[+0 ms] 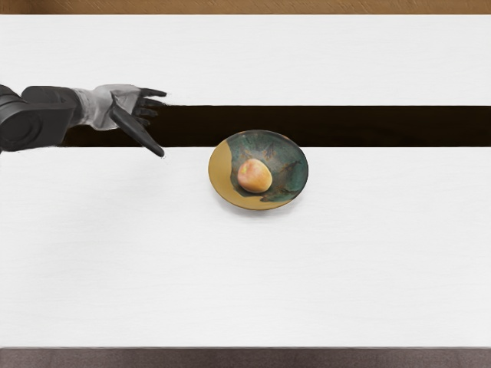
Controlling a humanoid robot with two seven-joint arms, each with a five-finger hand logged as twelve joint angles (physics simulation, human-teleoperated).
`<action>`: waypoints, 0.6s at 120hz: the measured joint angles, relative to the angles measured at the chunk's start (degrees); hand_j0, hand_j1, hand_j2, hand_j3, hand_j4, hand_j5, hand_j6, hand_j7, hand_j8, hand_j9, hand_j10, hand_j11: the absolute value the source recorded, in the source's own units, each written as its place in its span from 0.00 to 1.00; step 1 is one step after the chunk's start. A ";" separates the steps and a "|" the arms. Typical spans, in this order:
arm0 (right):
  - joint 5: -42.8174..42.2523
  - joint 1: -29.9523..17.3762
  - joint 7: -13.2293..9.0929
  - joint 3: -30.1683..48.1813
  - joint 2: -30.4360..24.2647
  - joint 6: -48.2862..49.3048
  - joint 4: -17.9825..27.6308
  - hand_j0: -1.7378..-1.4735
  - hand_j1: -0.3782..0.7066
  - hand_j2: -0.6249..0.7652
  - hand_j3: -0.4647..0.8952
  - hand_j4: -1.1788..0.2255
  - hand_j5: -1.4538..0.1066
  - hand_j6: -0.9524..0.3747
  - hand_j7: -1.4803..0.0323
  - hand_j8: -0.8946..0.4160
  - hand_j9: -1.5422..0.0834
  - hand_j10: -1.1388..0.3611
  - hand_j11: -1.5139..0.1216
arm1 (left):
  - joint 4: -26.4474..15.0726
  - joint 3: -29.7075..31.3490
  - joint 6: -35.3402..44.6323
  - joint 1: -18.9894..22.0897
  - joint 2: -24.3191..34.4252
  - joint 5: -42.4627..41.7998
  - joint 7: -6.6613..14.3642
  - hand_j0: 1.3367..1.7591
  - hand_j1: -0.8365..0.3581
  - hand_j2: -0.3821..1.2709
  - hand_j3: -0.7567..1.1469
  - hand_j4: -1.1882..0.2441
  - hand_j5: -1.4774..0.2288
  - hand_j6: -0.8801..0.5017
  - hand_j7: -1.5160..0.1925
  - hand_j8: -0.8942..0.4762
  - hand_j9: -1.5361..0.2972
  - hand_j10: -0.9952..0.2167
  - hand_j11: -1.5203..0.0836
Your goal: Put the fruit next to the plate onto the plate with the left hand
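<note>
In the head view, a white counter (245,268) is seen from above at a slant, filling most of the picture. It is crossed by a dark band (383,126) running from side to side, and a second white surface (307,57) is seen beyond that band. A brown strip is seen along the top edge and a dark strip along the bottom edge.

A round plate (295,157) is set on the counter at its far edge, near the middle of the picture, so that its back rim reaches into the dark band. The plate is glazed dark green, with a mustard-yellow crescent on its left side. The fruit (254,175), rounded and orange-yellow with a reddish blush, is lying on the plate, slightly left of its centre, where the yellow and the green meet.

The left arm is brought in from the left edge, with a dark forearm and a grey wrist. The left hand (126,103) is held over the dark band, well apart from the plate and to its left. Its fingers (142,135) are spread and nothing is grasped by them; one long digit is stretched down and to the right, toward the counter's edge, while the others are pointed to the right.
</note>
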 joint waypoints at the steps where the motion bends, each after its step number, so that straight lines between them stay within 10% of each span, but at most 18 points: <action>1: 0.00 0.00 0.00 0.00 0.00 0.00 0.00 0.30 0.03 0.45 0.34 0.84 0.93 0.72 0.98 0.68 0.95 0.76 0.93 | 0.53 -0.02 0.00 -0.05 -0.01 -0.25 0.00 0.76 0.95 0.24 0.40 0.80 0.83 0.61 0.85 0.63 0.80 0.79 0.91; 23: 0.00 0.01 0.00 0.00 0.00 0.00 0.02 0.30 0.03 0.45 0.34 0.84 0.93 0.72 0.98 0.68 0.95 0.76 0.93 | 8.67 -0.17 -0.70 -0.66 0.98 -5.35 0.00 0.76 0.97 0.24 0.40 0.81 0.84 0.62 0.86 0.63 0.82 0.80 0.92; 72: 0.00 0.01 0.00 0.00 0.00 0.00 0.09 0.30 0.03 0.45 0.34 0.84 0.93 0.72 0.98 0.68 0.95 0.76 0.93 | 9.76 -0.23 -2.52 6.22 0.64 -14.10 -1.07 0.76 0.98 0.23 0.40 0.82 0.85 0.62 0.87 0.64 0.83 0.81 0.93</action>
